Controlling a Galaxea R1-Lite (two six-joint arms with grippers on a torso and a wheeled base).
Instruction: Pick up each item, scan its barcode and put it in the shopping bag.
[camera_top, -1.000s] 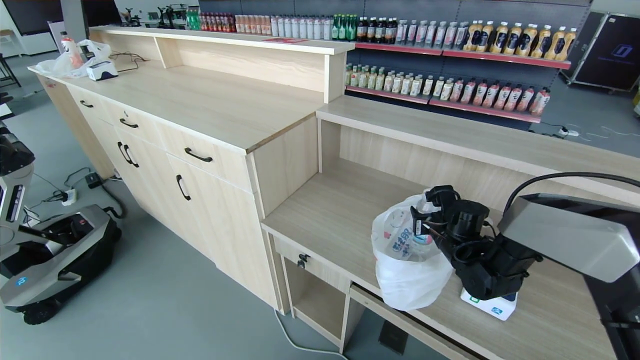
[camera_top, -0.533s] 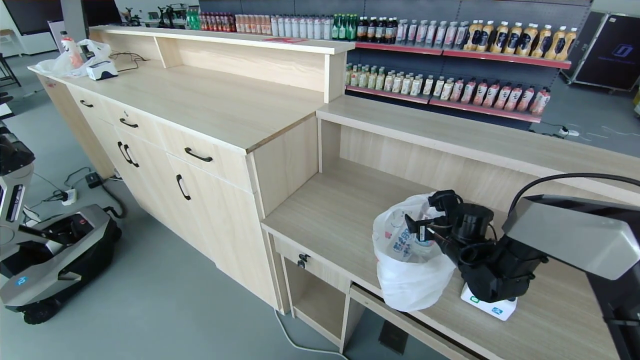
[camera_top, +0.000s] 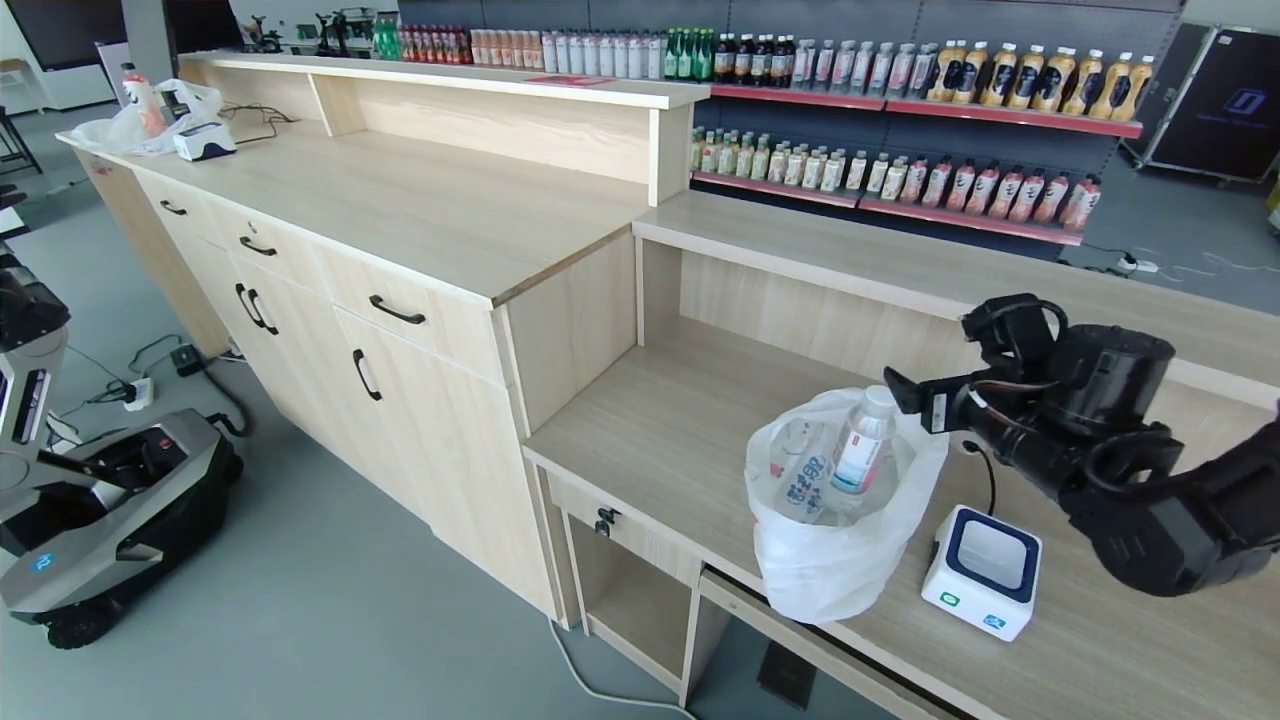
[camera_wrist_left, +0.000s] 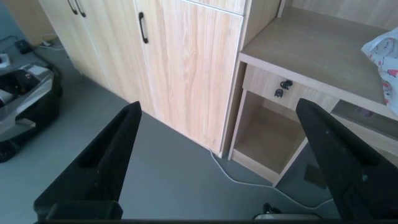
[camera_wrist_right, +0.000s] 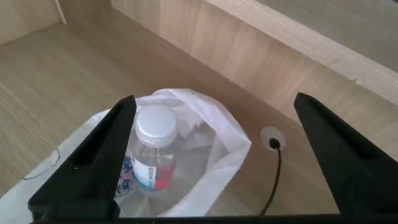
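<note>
The bottle (camera_top: 862, 450) stands inside the shopping bag (camera_top: 820, 570) at lower centre, beside the scanner (camera_top: 985, 570) on the bench (camera_top: 680, 420). The right tool (camera_top: 930, 352) hangs to its upper right, jaws apart and empty. The left tool (camera_wrist_left: 211, 186) is apart too. This item looks bagged; through the plastic, perhaps another lies beneath.

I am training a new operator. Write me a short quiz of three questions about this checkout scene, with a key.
1. True or false: the clear plastic bottle with a white cap is inside the white plastic shopping bag.
2. The jaws of the right gripper are: A) open, B) shut on the bottle, C) shut on the bag.
3. Which device sits on the light wooden counter beside the bag?

Key: 1 true; 2 A; 3 the white square barcode scanner.
</note>
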